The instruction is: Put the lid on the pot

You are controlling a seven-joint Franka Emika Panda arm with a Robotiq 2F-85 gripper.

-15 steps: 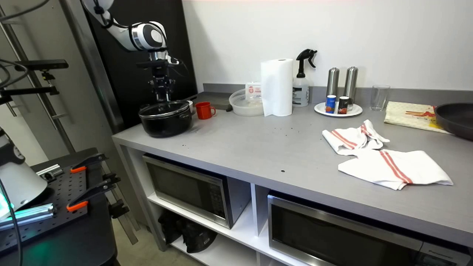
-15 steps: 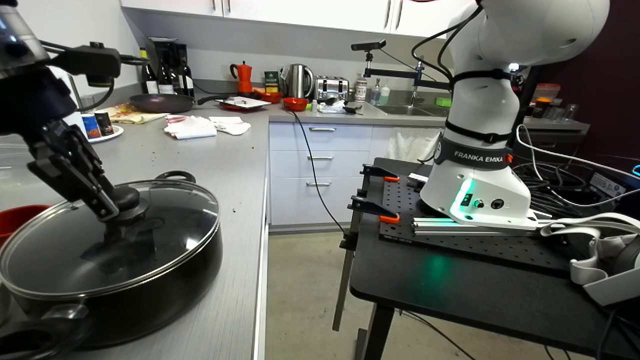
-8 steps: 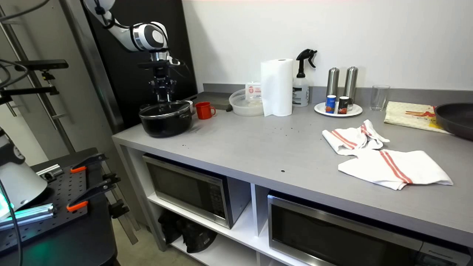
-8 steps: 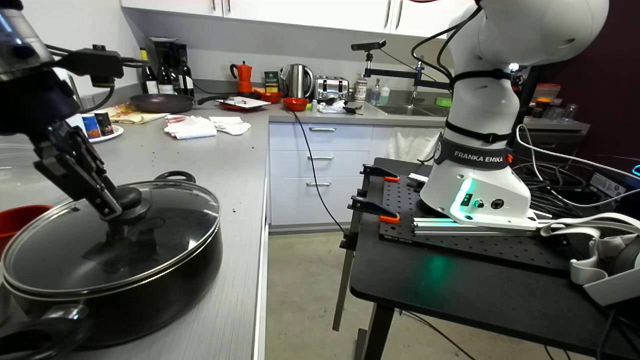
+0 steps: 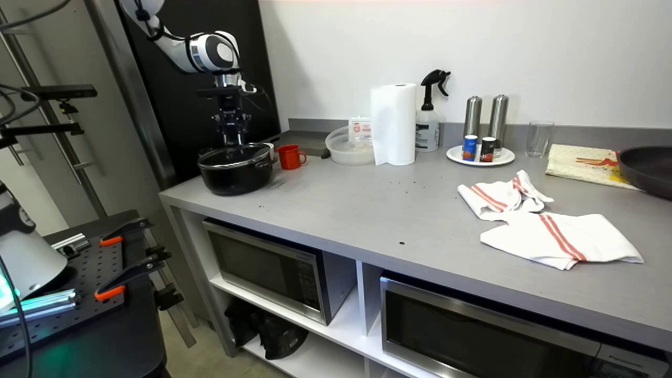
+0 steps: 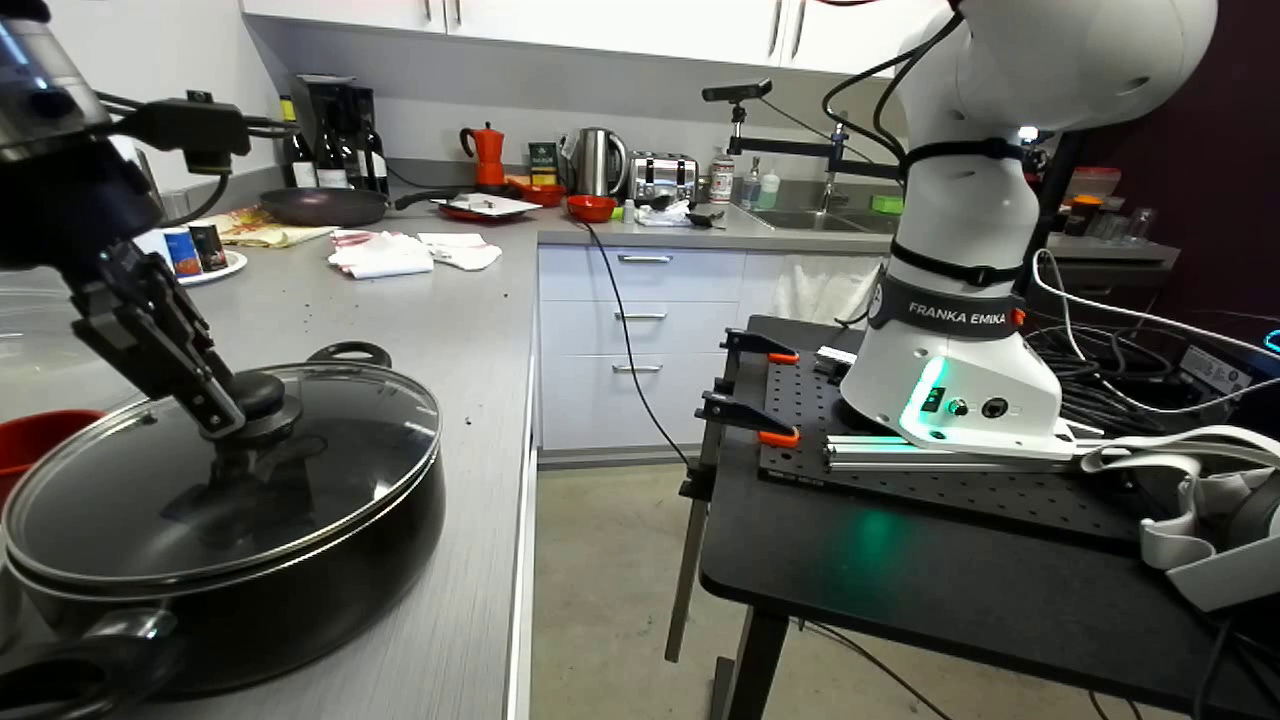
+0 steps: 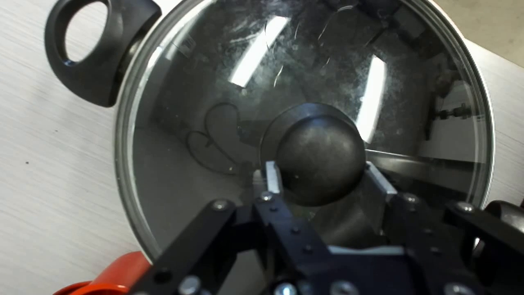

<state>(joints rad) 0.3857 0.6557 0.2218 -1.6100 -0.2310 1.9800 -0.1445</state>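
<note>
In an exterior view, the low black round pot (image 5: 237, 179) stands at nine o'clock, a red handled cup (image 5: 288, 157) at its three o'clock. In an exterior view, the round metal-rimmed glass lid (image 6: 140, 515) lies on the pot. In the wrist view, the black two-fingered gripper (image 7: 324, 174), partly spread, clasps the lid's dark round knob (image 7: 321, 157).

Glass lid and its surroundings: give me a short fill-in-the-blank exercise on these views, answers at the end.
In the wrist view, the knob of the glass lid lies ____ the fingers of the end effector.
The pot beneath the glass lid is coloured ____.
In an exterior view, the spray bottle appears to the ____ of the paper towel roll.
There, the tall metal grinders number ____.
Missing words: between; black; right; two.
</note>
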